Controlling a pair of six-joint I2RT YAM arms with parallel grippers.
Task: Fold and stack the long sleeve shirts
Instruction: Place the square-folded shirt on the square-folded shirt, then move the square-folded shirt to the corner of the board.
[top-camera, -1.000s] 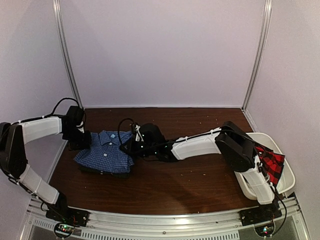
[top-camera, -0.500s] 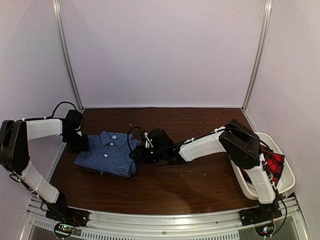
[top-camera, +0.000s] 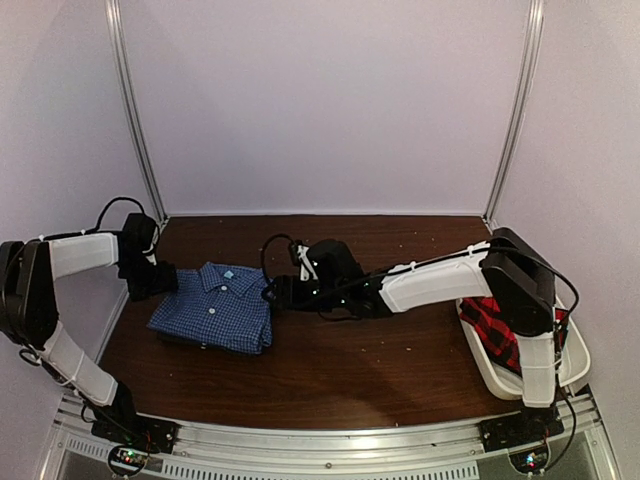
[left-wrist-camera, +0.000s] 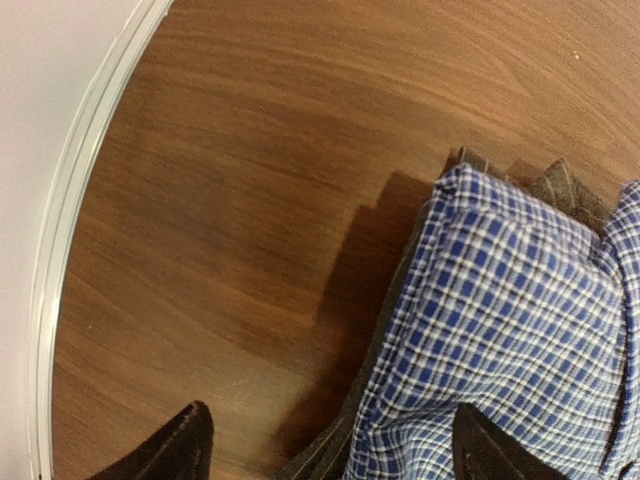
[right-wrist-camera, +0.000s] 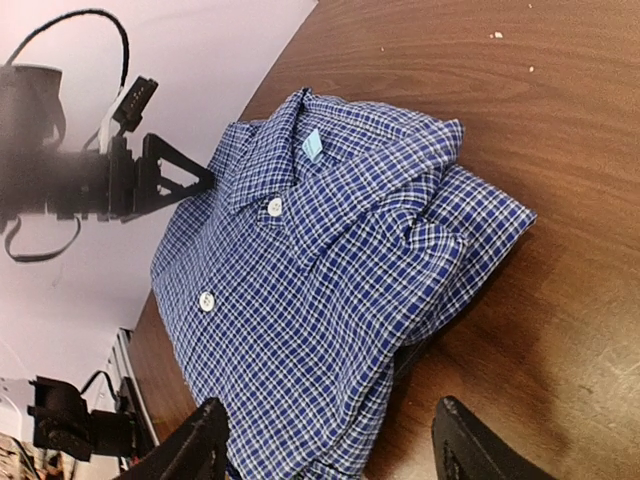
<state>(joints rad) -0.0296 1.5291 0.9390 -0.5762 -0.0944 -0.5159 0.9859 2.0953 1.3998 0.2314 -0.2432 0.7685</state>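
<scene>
Looking down from above, the blue gingham shirt (top-camera: 212, 308) lies folded at the left of the table (top-camera: 380, 370), stacked on a charcoal shirt (top-camera: 203, 345) whose dark edge shows beneath it. The left gripper (top-camera: 162, 283) sits at its far-left corner and the right gripper (top-camera: 277, 293) just beside its right edge. Its collar points to the back wall, and its long axis runs far to near, leaning slightly left toward the near edge. The red-and-black plaid shirt (top-camera: 505, 325) is bundled in the white tub (top-camera: 575, 365) at the right. At the left wrist, the fingers (left-wrist-camera: 185, 445) are spread wide over bare wood and the stack's edge, gripping nothing. At the right wrist, the fingers (right-wrist-camera: 205, 440) likewise stand apart and empty, with collar and buttons face up ahead. Two shirts look done (my reading); next the plaid needs lifting from the tub and spreading flat on open wood before folding
</scene>
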